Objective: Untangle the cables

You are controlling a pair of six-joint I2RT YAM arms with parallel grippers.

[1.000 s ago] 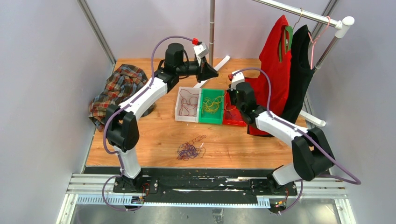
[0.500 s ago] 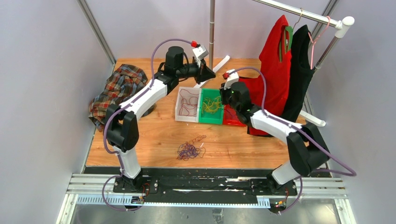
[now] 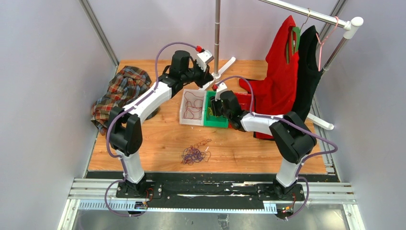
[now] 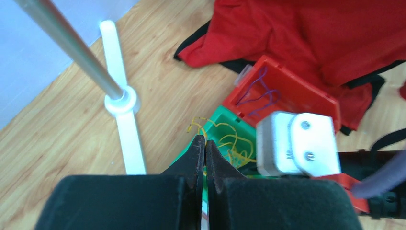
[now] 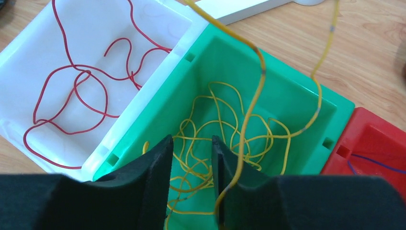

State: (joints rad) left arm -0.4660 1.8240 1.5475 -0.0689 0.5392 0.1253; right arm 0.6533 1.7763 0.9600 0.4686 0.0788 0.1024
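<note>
Your right gripper [image 5: 190,143] hung low inside the green bin [image 5: 287,72], walls close on both sides, with a yellow strand [image 5: 253,96] looping across the space ahead of its parted fingers. The left gripper [image 4: 205,141] hovered close behind, hemmed by the rack pole [image 4: 72,48]. The gap between the arms looked tight, though you couldn't judge it well. Bare tabletop [image 3: 158,139] surrounded the purple tangle [image 3: 194,154].

— How is the left arm [image 3: 153,98] sitting?
— It is stretching up from its base toward the far middle, bending at the elbow. The left gripper [image 4: 205,143] is pointing right and slightly down, and its jaws are pressing flat against each other, tip to tip.
— And the right arm [image 3: 258,123]?
— It is folding sharply at the elbow and reaching leftward, staying low. The right gripper [image 5: 191,141] is pointing left and slightly down, just beside the left one, and its jaws are standing a little apart, showing a narrow gap.
</note>
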